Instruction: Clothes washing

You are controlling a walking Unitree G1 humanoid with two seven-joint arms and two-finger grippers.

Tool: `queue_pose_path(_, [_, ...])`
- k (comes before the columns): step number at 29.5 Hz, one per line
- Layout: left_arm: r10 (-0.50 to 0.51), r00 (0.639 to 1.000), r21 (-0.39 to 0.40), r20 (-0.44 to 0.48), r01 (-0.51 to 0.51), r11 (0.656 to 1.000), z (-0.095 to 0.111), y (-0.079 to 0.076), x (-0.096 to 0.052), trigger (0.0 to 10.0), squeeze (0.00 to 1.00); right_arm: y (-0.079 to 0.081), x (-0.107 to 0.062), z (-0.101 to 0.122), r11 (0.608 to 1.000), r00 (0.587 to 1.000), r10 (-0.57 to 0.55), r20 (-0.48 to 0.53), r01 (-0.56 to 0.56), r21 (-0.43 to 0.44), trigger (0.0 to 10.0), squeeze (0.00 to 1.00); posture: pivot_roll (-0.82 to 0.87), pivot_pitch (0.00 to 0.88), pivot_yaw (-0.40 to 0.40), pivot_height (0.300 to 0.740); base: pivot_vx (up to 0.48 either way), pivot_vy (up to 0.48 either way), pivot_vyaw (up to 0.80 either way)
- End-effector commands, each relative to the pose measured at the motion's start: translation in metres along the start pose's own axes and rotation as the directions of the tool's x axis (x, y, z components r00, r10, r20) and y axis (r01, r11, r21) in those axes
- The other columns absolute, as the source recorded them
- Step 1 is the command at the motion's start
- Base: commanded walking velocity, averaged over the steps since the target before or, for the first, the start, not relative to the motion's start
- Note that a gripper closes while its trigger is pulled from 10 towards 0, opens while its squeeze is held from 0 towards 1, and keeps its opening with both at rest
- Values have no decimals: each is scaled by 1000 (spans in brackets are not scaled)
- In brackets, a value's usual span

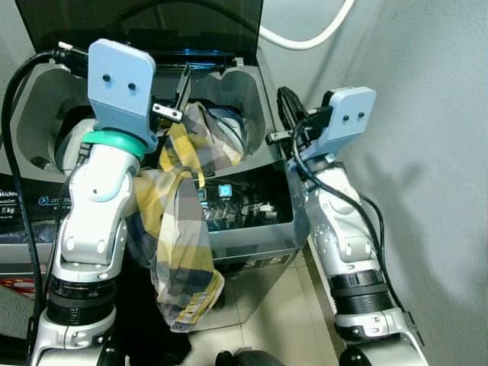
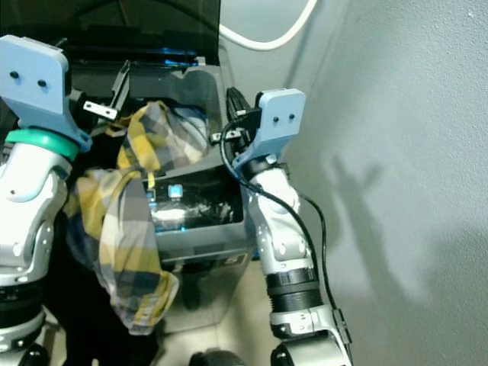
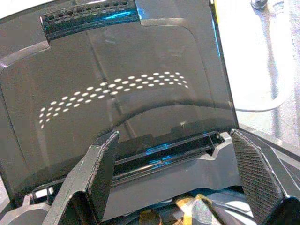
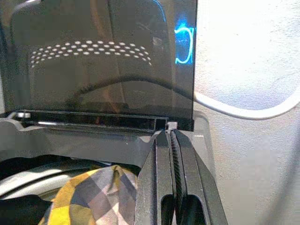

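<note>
A top-loading washing machine point(image 1: 252, 229) stands against a pale wall point(image 1: 427, 114) with its dark see-through lid point(image 3: 117, 93) raised upright, and a plaid shirt point(image 1: 179, 221) in yellow, grey and white checks hangs half in and half out of it. The upper part of the shirt is bunched over the front rim of the tub opening point(image 1: 229, 91), while the rest trails down across the glossy black control panel point(image 1: 252, 194) and the machine's front face, ending in a loose, folded hem near the tiled floor point(image 1: 290, 320). The cloth looks soft and crumpled, with a darker patch where it gathers at the rim. The left gripper point(image 1: 179, 95) is held over the tub just above the bunched top of the shirt; in the left wrist view its two black fingers point(image 3: 101, 173) stand wide apart with nothing between them, and a scrap of the yellow cloth shows below them. The right gripper point(image 1: 288, 114) sits at the right rear corner of the machine, beside the tub and clear of the shirt; in the right wrist view its fingers point(image 4: 161, 178) are pressed together, gripping nothing. A white hose point(image 1: 305, 38) curves along the wall behind the lid.
</note>
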State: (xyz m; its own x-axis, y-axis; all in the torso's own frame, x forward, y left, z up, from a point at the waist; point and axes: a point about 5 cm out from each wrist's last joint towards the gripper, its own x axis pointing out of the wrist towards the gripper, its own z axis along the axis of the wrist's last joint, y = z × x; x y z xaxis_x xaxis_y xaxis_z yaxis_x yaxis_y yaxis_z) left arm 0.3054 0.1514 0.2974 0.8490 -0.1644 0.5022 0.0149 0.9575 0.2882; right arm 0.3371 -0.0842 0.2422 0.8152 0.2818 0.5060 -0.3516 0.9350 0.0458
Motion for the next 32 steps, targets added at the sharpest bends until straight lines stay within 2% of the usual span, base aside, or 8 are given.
queue_pose_path(1, [-1,1000,6,7,1,1000,0,1,2,10000,0,-1,1,0,1000,1000,-6,4,6,-2,10000,0,79,17,-9,728,0,0,0])
queue_pose_path(5, [1,1000,7,6,-1,1000,0,1,2,10000,0,-1,1,-1,1000,1000,-5,3,5,-2,10000,0,78,18,-9,728,0,0,0])
queue_pose_path(32, [12,1000,5,14,-12,1000,-3,1,3,10000,0,-3,1,-3,1000,1000,7,-1,-7,-24,10000,0,70,20,-15,728,-350,0,0])
